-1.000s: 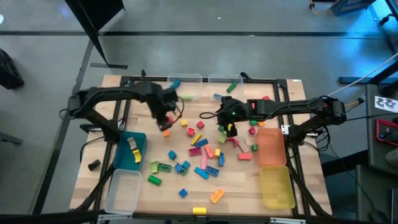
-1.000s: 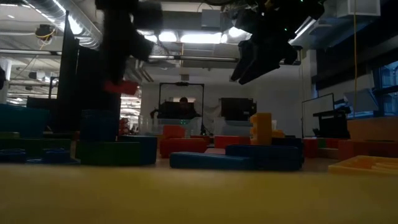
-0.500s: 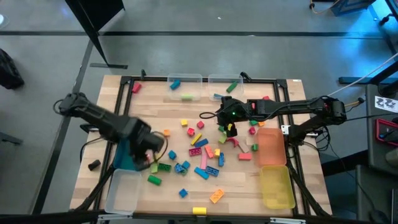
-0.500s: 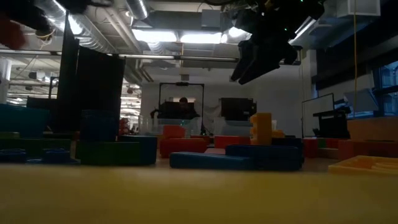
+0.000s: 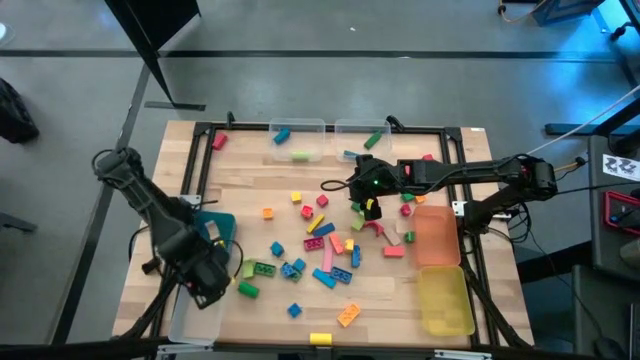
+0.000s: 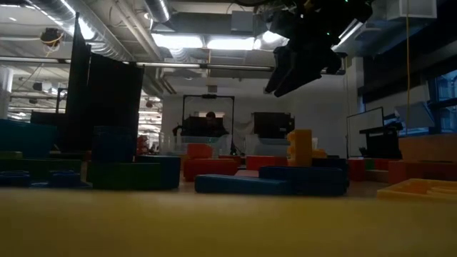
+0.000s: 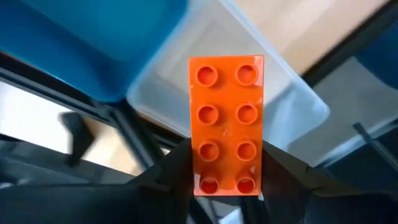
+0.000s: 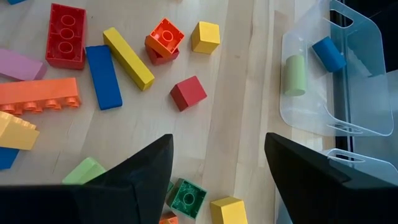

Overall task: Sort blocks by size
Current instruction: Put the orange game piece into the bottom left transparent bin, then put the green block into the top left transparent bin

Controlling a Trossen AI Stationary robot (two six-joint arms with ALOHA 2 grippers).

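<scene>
Many small coloured blocks (image 5: 320, 245) lie scattered over the middle of the wooden table. My left gripper (image 5: 205, 285) hangs over the clear bin (image 5: 195, 312) at the near left corner, shut on an orange two-by-four brick (image 7: 226, 118). That bin (image 7: 292, 93) shows behind the brick, beside the blue bin (image 7: 93, 43). My right gripper (image 5: 368, 203) hovers open above the blocks right of centre, nothing between its fingers (image 8: 217, 143); in the low view it hangs dark at the upper right (image 6: 300, 64). My left gripper pinches the orange brick by its two long sides, near one end (image 7: 226, 183), between its two fingers. The fingers slant steeply down and lie along the brick. The brick sticks out past the fingertips, studs toward the wrist camera, lifted clear above the clear bin.
The blue bin (image 5: 215, 235) holds a yellow block. An orange bin (image 5: 437, 235) and a yellow bin (image 5: 445, 300) stand along the right edge. Two clear bins (image 5: 298, 140) (image 5: 360, 135) with a few blocks stand at the far edge. A black frame rims the table.
My left gripper has swung from the table's far middle toward the near left corner, passing over the blue bin, rolling as it went and carrying the orange brick clear of the table. It has left the low view. The right arm has kept still.
</scene>
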